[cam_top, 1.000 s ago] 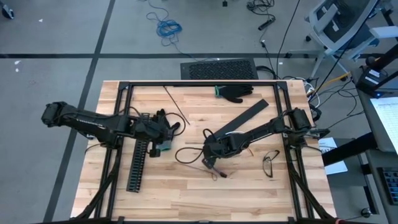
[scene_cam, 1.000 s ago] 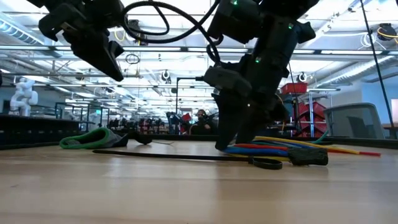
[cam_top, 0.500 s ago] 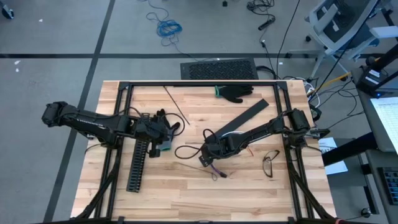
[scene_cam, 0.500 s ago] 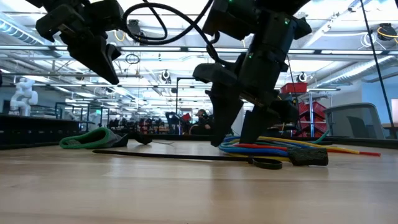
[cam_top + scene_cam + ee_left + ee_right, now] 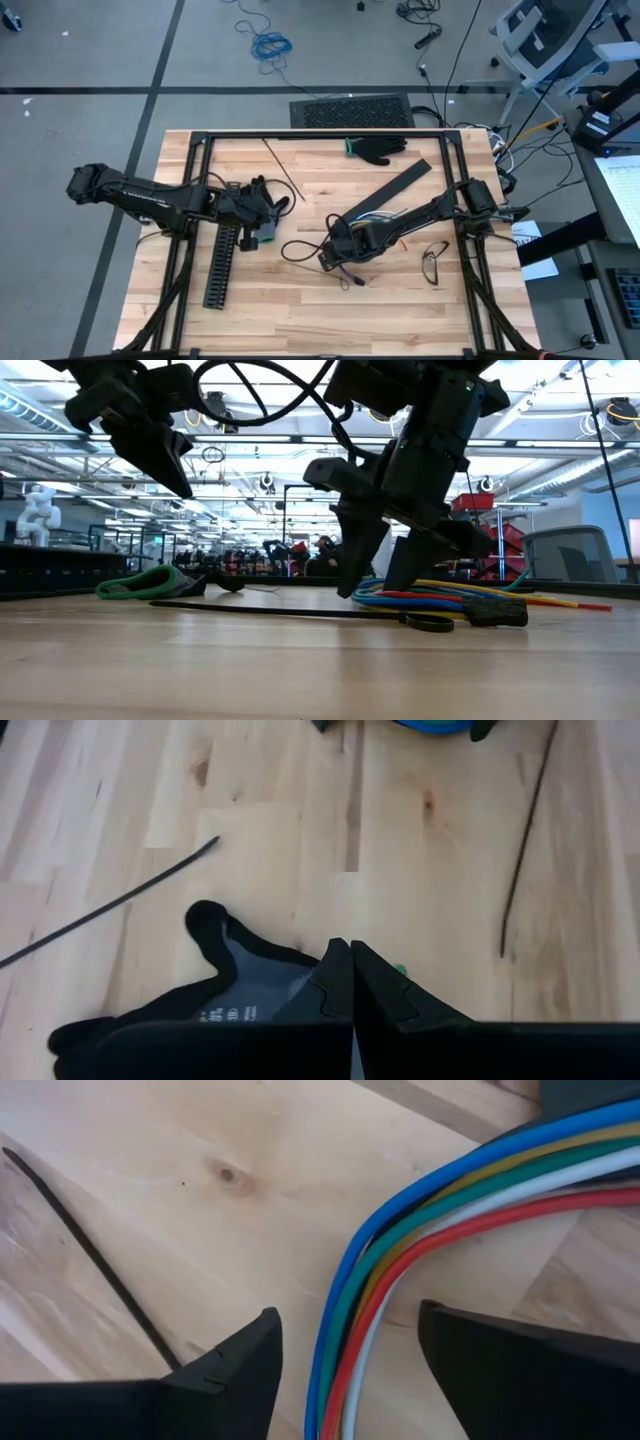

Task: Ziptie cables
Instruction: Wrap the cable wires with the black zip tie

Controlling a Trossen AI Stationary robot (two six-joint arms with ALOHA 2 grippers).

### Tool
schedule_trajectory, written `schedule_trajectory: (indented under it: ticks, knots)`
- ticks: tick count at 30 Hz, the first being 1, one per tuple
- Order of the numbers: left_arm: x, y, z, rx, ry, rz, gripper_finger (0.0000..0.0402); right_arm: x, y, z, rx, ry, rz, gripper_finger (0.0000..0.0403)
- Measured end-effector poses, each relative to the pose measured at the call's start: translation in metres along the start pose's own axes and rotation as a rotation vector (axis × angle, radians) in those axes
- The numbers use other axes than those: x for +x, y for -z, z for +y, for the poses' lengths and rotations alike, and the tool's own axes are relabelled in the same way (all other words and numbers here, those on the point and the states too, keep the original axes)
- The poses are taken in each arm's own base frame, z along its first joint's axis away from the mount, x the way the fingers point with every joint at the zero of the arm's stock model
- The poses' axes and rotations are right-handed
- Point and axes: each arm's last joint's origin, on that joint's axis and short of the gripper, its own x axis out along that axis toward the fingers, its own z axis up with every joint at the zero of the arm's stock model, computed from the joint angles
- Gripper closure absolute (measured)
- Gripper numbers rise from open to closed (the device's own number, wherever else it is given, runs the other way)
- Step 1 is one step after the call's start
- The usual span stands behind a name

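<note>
**Right arm straddles the cables, left arm waits**

Over on the left side of the worktop (image 5: 250, 310), the left gripper (image 5: 268, 212) hangs clear of the wood, its fingers (image 5: 335, 982) pressed flat together with nothing between them. Its own camera looks down on a dark glove (image 5: 215, 995) lying on the boards. Just under that arm lies a long black slotted channel (image 5: 222, 262), which has no part in the tying.

Moving toward the middle, a thin black zip tie (image 5: 95, 1260) lies flat on the wood, close beside the cables (image 5: 400, 1255). The cables themselves are near the centre of the worktop, a handful of thin strands in blue, green, yellow, white and red running side by side and curving away together. The right gripper (image 5: 338, 252) is down over them, fingers (image 5: 235, 1375) spread wide with the strands passing between and not yet pinched.

I would judge these cables light, soft and springy: they will flop, fan apart and slide over each other if taken loosely. The smooth jackets look slippery. The best hold seems to be where the strands already run tight and parallel, squeezing across the whole bunch at once. Further right, a pair of eyeglasses (image 5: 435, 262) lies apart on the wood.
</note>
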Motion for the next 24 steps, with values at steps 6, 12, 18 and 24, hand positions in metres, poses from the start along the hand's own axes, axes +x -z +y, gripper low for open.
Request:
schedule_trajectory:
  ticks: [6,12,18,24]
  knots:
    - [0.0,0.0,0.0,0.0,-0.015,-0.002,0.0402,0.004,0.0,-0.002,-0.021,0.03,-0.054,0.0213]
    - [0.0,0.0,0.001,0.0,-0.018,-0.003,0.0402,0.011,0.002,-0.004,-0.045,0.063,-0.06,0.0221]
    - [0.0,0.0,0.001,-0.001,-0.027,-0.005,0.0402,0.017,0.007,-0.007,-0.055,0.107,-0.054,0.0221]
    - [0.0,-0.001,0.001,-0.002,-0.037,-0.006,0.0402,0.017,0.014,-0.007,-0.061,0.121,-0.057,0.0247]
